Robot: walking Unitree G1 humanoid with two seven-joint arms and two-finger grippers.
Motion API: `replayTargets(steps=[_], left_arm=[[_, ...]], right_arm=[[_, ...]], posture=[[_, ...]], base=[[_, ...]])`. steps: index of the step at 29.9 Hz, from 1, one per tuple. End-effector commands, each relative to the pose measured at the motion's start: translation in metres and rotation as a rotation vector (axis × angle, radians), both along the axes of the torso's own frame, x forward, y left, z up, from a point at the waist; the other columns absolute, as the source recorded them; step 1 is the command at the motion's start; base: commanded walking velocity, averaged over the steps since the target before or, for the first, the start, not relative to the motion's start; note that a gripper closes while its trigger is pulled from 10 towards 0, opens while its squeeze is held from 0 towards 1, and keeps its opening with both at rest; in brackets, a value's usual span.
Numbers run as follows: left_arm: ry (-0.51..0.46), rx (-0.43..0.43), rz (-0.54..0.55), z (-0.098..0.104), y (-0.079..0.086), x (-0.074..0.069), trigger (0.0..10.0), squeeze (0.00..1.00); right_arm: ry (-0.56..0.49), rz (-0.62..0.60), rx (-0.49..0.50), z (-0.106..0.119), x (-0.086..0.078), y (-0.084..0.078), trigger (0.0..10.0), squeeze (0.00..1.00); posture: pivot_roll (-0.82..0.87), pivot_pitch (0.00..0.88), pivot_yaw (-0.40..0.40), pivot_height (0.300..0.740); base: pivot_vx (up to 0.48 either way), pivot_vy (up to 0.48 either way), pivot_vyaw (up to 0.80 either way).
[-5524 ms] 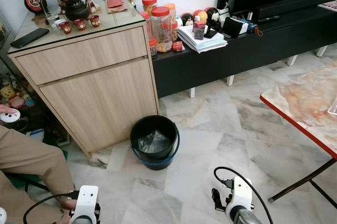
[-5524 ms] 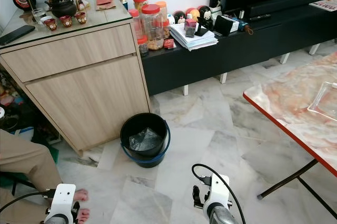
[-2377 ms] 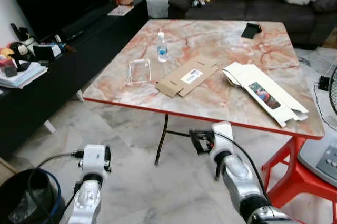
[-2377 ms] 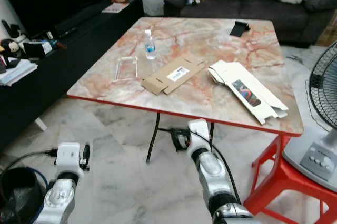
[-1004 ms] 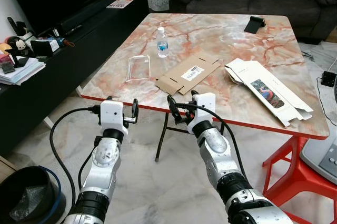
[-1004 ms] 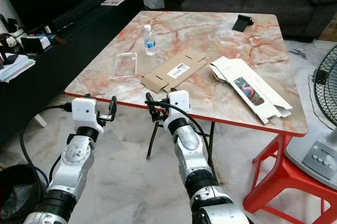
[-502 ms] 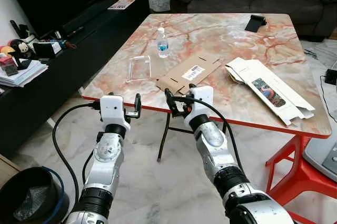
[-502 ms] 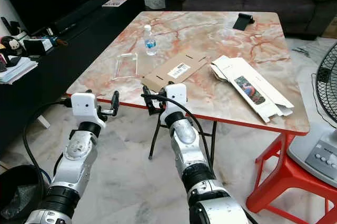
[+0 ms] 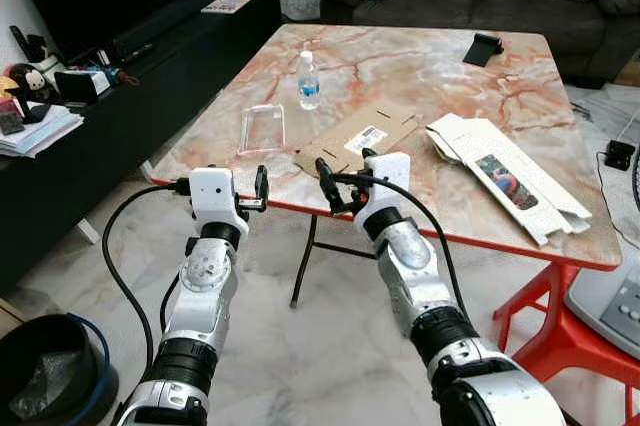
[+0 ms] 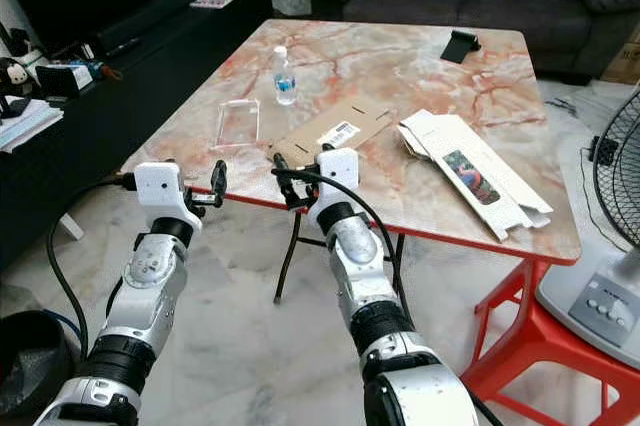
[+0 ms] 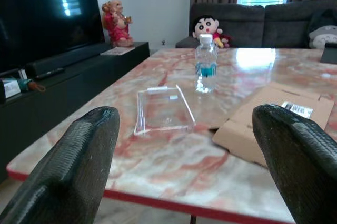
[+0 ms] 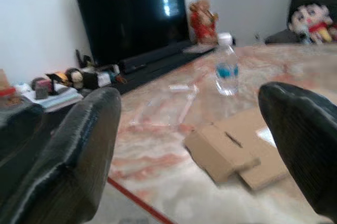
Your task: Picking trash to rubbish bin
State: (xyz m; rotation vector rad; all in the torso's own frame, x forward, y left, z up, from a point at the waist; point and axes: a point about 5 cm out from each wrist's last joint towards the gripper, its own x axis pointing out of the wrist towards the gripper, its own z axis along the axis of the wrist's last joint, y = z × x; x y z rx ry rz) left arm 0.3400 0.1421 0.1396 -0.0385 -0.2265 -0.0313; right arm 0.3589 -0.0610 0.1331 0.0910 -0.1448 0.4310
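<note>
The trash you are after is lying on the marble table (image 9: 470,86): a flattened brown cardboard box (image 9: 362,139) near the front edge, a clear plastic tray (image 9: 263,129) just to its left, a small water bottle (image 9: 308,81) standing upright behind the tray, and an opened white carton (image 9: 510,174) lying flat further to the right. In the left eye view you are seeing both arms raised toward the near edge of the table. The left gripper (image 9: 261,189) is hovering just short of the red edge below the tray, and the right gripper (image 9: 330,186) is hovering at the edge beside the cardboard box. A black phone (image 9: 485,48) is lying at the far side of the table, and the black bin (image 9: 50,386) is sitting on the floor at the lower left.

In the right eye view you are getting the same layout, with a red stool (image 10: 520,326) showing under the right end of the table.

In the left wrist view you are looking between two spread fingers (image 11: 73,166) holding nothing; the tray is lying straight ahead with the bottle behind it.

In the right wrist view, somewhat blurred, the fingers (image 12: 73,150) are likewise spread and gripping nothing, with the cardboard box lying between them, clear of both.
</note>
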Motion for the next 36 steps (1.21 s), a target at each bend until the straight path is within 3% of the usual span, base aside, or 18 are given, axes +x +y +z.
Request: replayTargets(steps=[1, 5, 19, 36], left_arm=[[-0.004, 0.007, 0.002, 0.002, 0.002, 0.002, 10.0, 0.00], [-0.012, 0.010, 0.003, 0.005, 0.002, 0.004, 10.0, 0.00], [-0.011, -0.002, -0.034, 0.001, -0.010, 0.002, 10.0, 0.00], [-0.023, -0.002, -0.048, 0.003, -0.012, 0.002, 10.0, 0.00]], right_arm=[[-0.024, 0.025, -0.012, 0.003, -0.002, 0.005, 10.0, 0.00], [-0.023, 0.028, -0.009, 0.001, -0.004, 0.007, 10.0, 0.00], [-0.060, 0.071, 0.024, 0.005, -0.008, 0.012, 10.0, 0.00], [-0.057, 0.067, 0.017, 0.002, -0.010, 0.013, 10.0, 0.00]], posture=[[0.14, 0.000, 0.039, 0.740], [0.14, 0.000, 0.045, 0.740], [0.11, 0.000, 0.049, 0.740], [0.10, 0.000, 0.059, 0.740]], base=[[0.334, 0.000, 0.00], [0.347, 0.000, 0.58], [0.385, 0.000, 0.00], [0.387, 0.000, 0.05]])
